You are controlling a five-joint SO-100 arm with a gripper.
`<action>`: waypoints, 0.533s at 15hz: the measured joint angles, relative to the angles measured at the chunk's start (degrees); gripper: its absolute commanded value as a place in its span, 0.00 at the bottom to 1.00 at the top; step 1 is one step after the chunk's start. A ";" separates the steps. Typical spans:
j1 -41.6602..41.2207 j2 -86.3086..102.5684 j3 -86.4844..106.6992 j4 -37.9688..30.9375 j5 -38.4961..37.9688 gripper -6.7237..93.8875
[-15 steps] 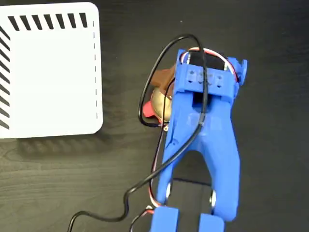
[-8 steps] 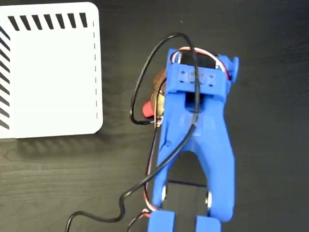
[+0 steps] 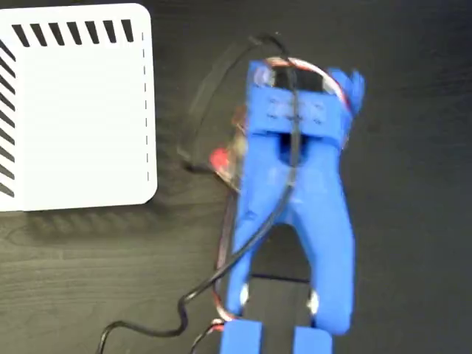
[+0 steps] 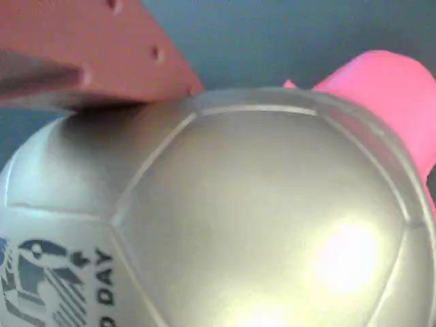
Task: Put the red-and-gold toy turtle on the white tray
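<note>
1. In the fixed view, the white tray lies at the upper left corner of the dark desk, with black diagonal stripes along its top and left edges and a thin dashed line down its right side. Nothing rests on it.
2. Also in the fixed view, the blue arm reaches up from the bottom edge of the desk, blurred, with a black cable looping off its upper left. The red-and-gold toy turtle shows only as a smeared red and gold patch at the arm's left flank, to the right of the tray and apart from it. The gripper itself is hidden under the arm here.
3. In the wrist view, the turtle's shiny domed shell fills nearly the whole frame, with a black printed logo at the lower left and a pink-red part at the upper right. A reddish finger of the gripper lies against the shell at the upper left. Only this one finger shows, so I cannot tell whether the gripper is clamped on the turtle.
</note>
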 measured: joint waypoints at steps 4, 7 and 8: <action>-3.69 1.58 -13.10 11.07 12.66 0.07; -6.68 1.58 -21.18 13.80 23.47 0.07; -8.00 1.58 -23.55 13.80 28.56 0.07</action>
